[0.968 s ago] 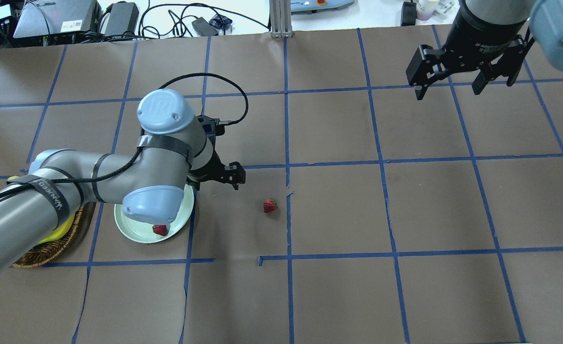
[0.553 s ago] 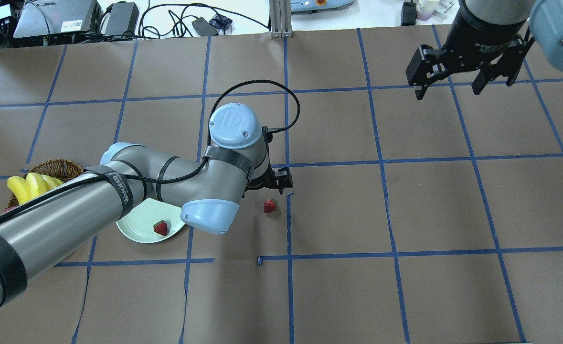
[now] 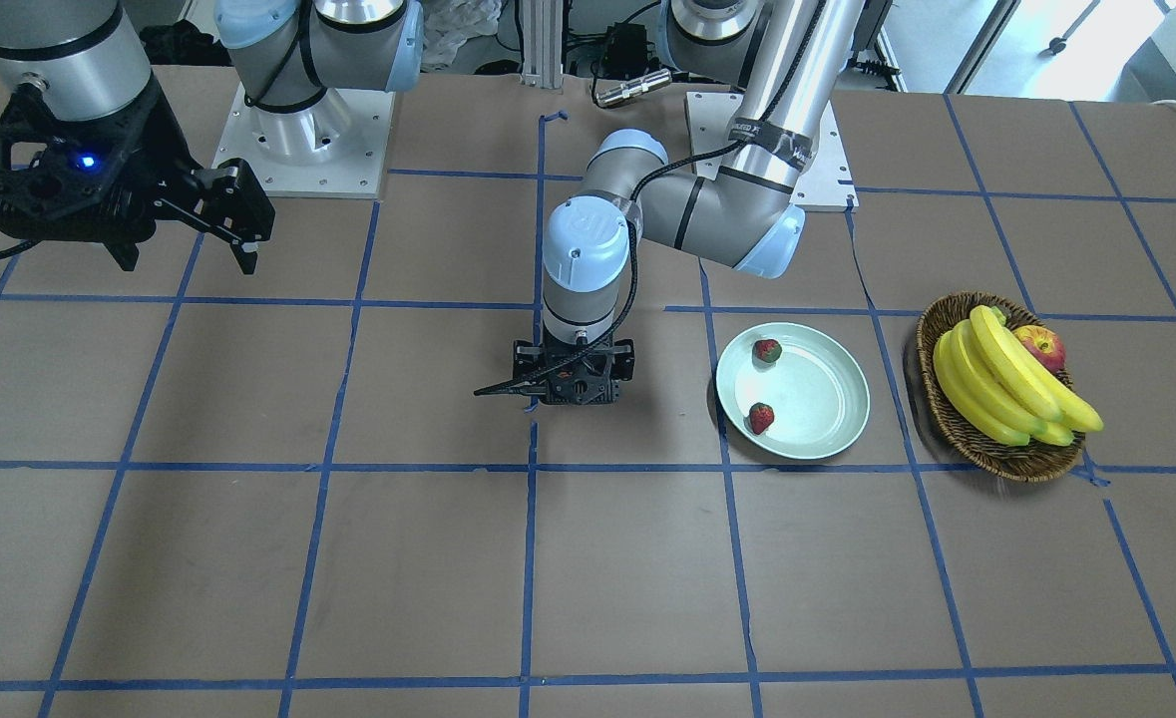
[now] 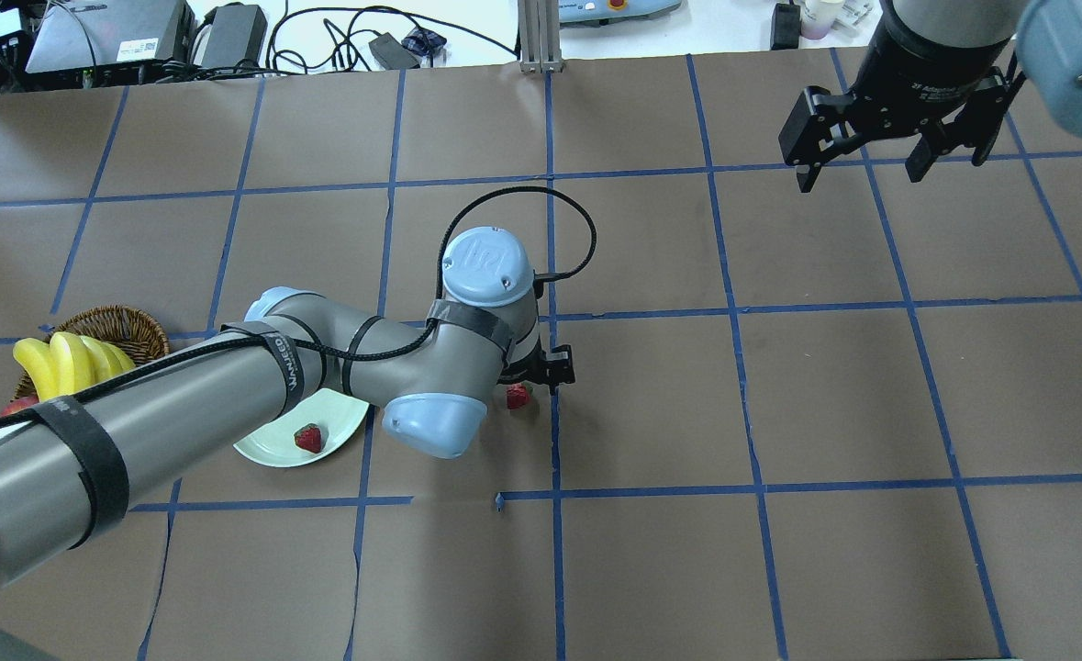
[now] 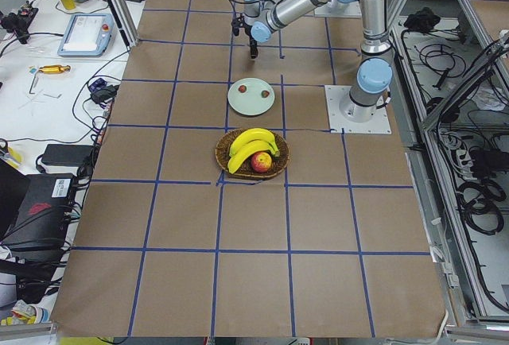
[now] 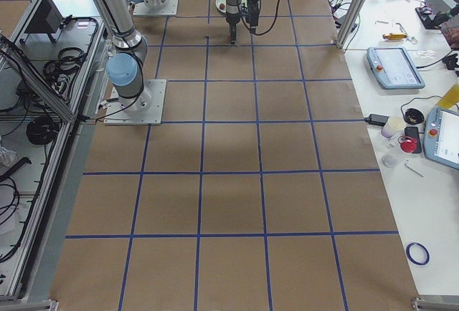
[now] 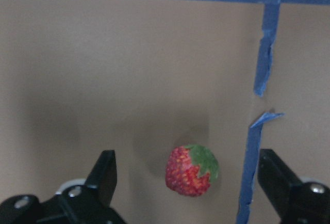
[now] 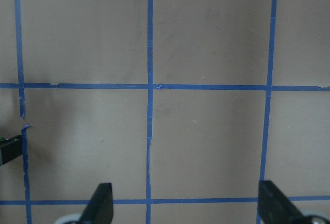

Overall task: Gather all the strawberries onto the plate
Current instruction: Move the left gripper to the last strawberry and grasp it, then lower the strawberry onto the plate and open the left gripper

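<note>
The pale mint plate [image 3: 844,424] holds two strawberries [image 3: 767,350] [image 3: 761,417]; the overhead view shows one of them [image 4: 307,438] on the plate [image 4: 265,449], the rest hidden by my left arm. The third strawberry [image 4: 517,397] lies on the brown table near a blue tape line. My left gripper [image 4: 533,380] is open, pointing down just above it; in the left wrist view the strawberry [image 7: 192,170] sits between the open fingers [image 7: 105,175]. In the front-facing view the left gripper [image 3: 574,386] hides it. My right gripper [image 4: 862,170] is open and empty, high at the far right.
A brown wicker basket [image 3: 996,459] with bananas [image 3: 1006,389] and a red-yellow apple [image 3: 1042,347] stands beside the plate, on the side away from the gripper. Blue tape lines grid the table. Cables and boxes lie beyond the far edge [image 4: 228,37].
My left arm has swung right from over the plate to above the lone strawberry on the table, uncovering the basket. The right arm has not moved.
</note>
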Robot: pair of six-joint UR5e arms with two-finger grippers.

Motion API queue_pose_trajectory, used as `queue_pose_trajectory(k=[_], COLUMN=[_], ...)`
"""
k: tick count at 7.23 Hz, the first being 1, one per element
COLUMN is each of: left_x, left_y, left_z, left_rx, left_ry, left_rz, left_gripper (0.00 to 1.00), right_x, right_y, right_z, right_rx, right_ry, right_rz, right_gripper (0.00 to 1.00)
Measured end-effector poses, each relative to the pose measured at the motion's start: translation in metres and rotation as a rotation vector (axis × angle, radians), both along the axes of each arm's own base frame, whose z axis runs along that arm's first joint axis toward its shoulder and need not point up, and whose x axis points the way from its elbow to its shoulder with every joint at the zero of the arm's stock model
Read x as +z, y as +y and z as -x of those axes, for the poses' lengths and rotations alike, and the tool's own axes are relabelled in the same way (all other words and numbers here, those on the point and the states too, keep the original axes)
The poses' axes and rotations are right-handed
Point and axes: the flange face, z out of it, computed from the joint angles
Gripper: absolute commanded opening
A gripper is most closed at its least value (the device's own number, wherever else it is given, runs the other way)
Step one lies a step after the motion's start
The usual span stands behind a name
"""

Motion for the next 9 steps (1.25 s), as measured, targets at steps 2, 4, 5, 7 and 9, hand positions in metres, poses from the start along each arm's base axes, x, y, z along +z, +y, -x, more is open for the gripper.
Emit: queue_pose_trajectory(k=[2,4,5,7,9], left_x=[0.004,0.009,0.012,0.023,0.039], left_y=[0.000,-0.001,-0.003,-0.037,-0.068], left_z=[0.000,-0.004,-0.009,-0.076,-0.177], left_rx=[-0.008,-0.015,-0.025,-0.016,-0.074], left_ry=[-0.007,-0.035,-0.052,-0.095,-0.105], left_rz=[0.009,0.026,0.031,0.010,-0.025], left_gripper=[0.00,0.00,0.00,0.00,0.00], right_x=[0.000,0.000,0.001,0.001,0.001], right_y=[0.000,0.000,0.000,0.000,0.000], right_z=[0.000,0.000,0.000,0.000,0.000], right_rx=[0.000,0.000,-0.001,0.000,0.001], right_ry=[0.000,0.001,0.001,0.002,0.001], right_rz=[0.000,0.001,0.001,0.001,0.001], right_gripper=[1.00,1.00,1.00,1.00,1.00])
